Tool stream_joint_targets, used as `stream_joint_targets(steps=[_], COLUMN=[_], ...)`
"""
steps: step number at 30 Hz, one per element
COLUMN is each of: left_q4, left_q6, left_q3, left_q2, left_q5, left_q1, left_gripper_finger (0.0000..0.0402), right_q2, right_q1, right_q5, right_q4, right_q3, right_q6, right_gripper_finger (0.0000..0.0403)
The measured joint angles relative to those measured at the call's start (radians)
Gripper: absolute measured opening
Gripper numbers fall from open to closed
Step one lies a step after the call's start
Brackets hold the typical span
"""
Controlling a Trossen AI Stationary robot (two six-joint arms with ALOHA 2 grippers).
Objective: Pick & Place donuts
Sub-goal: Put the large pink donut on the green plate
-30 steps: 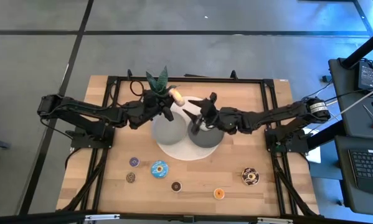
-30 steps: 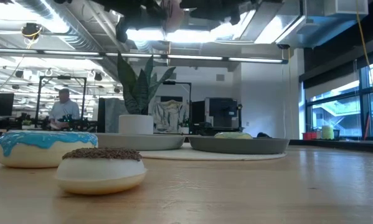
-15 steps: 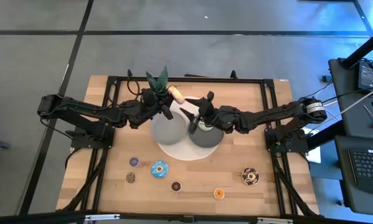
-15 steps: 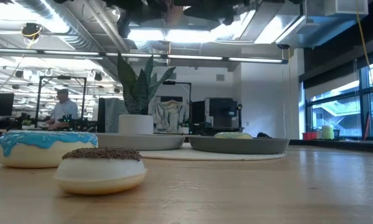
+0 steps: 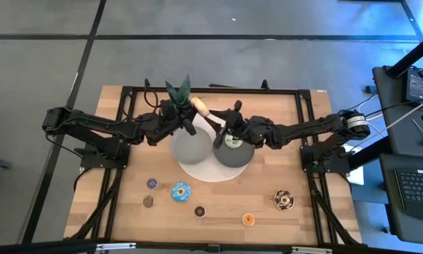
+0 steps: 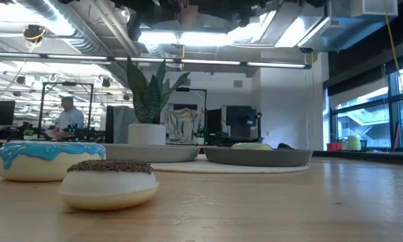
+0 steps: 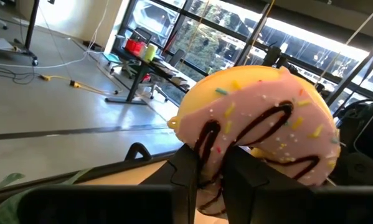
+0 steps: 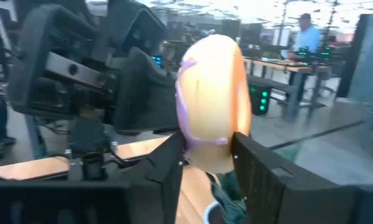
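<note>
The pink donut (image 7: 261, 118) is a small toy ring, probably light, stiff and a bit smooth, so a pinch across its rim seems the best hold. It hangs in the air above the far edge of the left grey plate (image 5: 190, 147). The left gripper (image 7: 205, 167) is closed on it. The right gripper (image 8: 208, 155) also has its fingers around the same donut. Compared with a second ago, the right gripper has moved closer to the donut, leaving the pale green donut (image 5: 232, 140) on the right grey plate (image 5: 234, 156).
</note>
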Motion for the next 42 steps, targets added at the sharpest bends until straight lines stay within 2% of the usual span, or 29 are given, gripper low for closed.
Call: stream_joint_targets(steps=[10, 13, 18, 24, 28, 32, 35, 39, 42], left_q4=[-0.015, -0.027, -0.021, -0.078, -0.224, -0.377, -0.497, -0.626, -0.671], left_q6=[0.003, 0.073, 0.154, 0.175, 0.114, 0.044, -0.005, -0.079, -0.096], left_q3=[0.000, 0.000, 0.000, -0.001, -0.001, -0.001, -0.001, -0.001, -0.001], left_q2=[0.000, 0.000, -0.001, -0.034, -0.081, -0.143, -0.196, -0.257, -0.278], left_q5=[-0.001, 0.006, -0.010, -0.032, -0.030, -0.007, 0.043, 0.110, 0.116], left_q1=[0.000, 0.000, -0.008, -0.035, -0.052, -0.068, -0.071, -0.070, -0.069], left_gripper_finger=[0.0057, 0.0060, 0.0083, 0.0148, 0.0190, 0.0217, 0.0227, 0.0228, 0.0226], right_q2=[0.000, 0.001, 0.001, -0.020, -0.059, -0.118, -0.185, -0.243, -0.242], right_q1=[0.000, 0.000, 0.000, 0.000, -0.012, -0.024, -0.045, -0.102, -0.137], right_q5=[-0.006, -0.006, 0.001, 0.050, 0.053, 0.056, -0.042, -0.312, -0.523], right_q4=[0.001, 0.000, 0.000, -0.017, -0.076, -0.219, -0.445, -0.774, -0.926], right_q3=[0.000, 0.000, 0.000, 0.000, 0.000, 0.000, 0.000, 0.001, -0.026], right_q6=[-0.003, -0.003, -0.004, 0.008, 0.079, 0.137, 0.300, 0.576, 0.678], right_gripper_finger=[0.0036, 0.0017, 0.0013, 0.0015, 0.0013, 0.0012, 0.0012, 0.0012, 0.0015])
